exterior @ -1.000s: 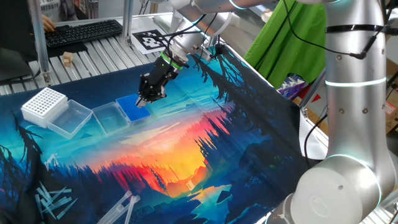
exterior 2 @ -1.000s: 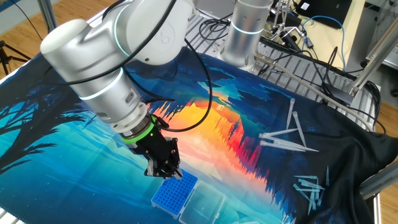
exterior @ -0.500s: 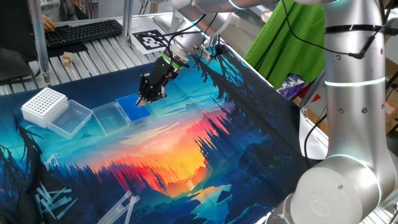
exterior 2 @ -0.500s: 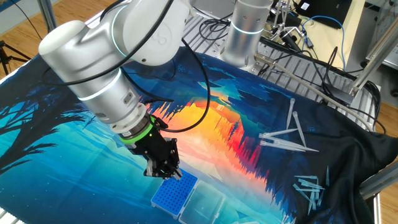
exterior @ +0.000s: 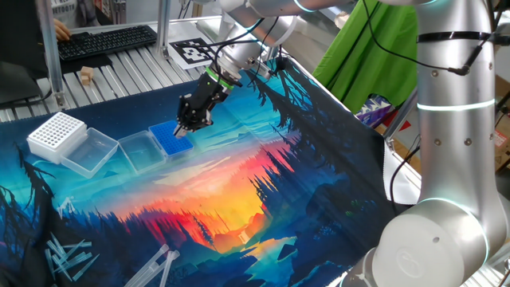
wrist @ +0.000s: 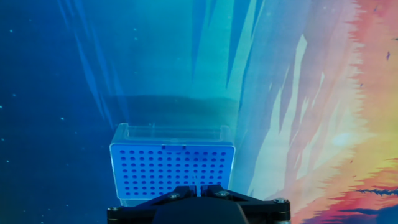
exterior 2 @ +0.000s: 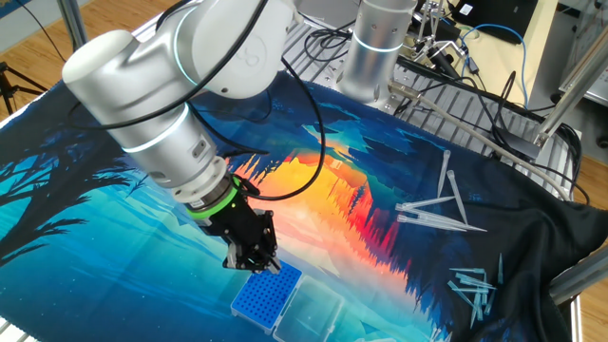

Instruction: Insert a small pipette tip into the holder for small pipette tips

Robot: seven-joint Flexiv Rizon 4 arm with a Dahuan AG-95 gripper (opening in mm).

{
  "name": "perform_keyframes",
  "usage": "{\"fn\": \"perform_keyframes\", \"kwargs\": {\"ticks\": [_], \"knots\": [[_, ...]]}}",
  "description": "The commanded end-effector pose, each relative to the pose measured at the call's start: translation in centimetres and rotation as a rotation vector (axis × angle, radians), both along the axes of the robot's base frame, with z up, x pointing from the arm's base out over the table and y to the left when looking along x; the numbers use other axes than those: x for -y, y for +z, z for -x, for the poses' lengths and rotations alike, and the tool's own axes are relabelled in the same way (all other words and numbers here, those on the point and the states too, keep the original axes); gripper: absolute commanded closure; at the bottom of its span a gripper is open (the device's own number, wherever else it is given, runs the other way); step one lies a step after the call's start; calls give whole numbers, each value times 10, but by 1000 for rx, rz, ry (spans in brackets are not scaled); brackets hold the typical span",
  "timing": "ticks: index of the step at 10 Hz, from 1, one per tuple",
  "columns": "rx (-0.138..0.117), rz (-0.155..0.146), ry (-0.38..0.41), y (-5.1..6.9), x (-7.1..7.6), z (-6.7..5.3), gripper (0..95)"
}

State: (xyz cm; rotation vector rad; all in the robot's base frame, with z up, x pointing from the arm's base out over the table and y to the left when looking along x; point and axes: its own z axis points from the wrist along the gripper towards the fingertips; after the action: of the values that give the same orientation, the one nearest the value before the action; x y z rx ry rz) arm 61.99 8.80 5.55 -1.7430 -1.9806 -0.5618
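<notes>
The holder for small pipette tips point(exterior: 170, 140) is a small blue rack with a fine grid of holes, lying on the printed mat with its clear lid point(exterior: 137, 151) hinged open beside it. My gripper point(exterior: 184, 127) hangs just above the rack's near edge point(exterior 2: 266, 295), pointing down. In the hand view the fingers meet at the bottom edge. A thin whitish small pipette tip point(wrist: 196, 182) sticks out between them over the blue grid point(wrist: 171, 167). The gripper point(wrist: 196, 190) is shut on that tip. In both fixed views the tip is too small to make out.
A larger white perforated rack point(exterior: 56, 132) with its own clear lid point(exterior: 92, 151) stands left of the blue one. Long clear tips lie scattered at the mat's near corner point(exterior: 68, 257) and at the near edge. A keyboard point(exterior: 107, 40) sits behind the mat.
The gripper has shifted only a hair above the blue rack. It stays shut on the tip.
</notes>
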Motion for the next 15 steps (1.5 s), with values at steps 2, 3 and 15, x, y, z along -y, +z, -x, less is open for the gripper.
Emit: {"fn": "perform_keyframes", "kwargs": {"ticks": [2, 3, 15], "knots": [[-1, 0, 5, -2, 0, -3, 950], [1, 0, 8, -3, -1, -3, 950], [-5, -2, 17, 2, 3, -12, 950]]}}
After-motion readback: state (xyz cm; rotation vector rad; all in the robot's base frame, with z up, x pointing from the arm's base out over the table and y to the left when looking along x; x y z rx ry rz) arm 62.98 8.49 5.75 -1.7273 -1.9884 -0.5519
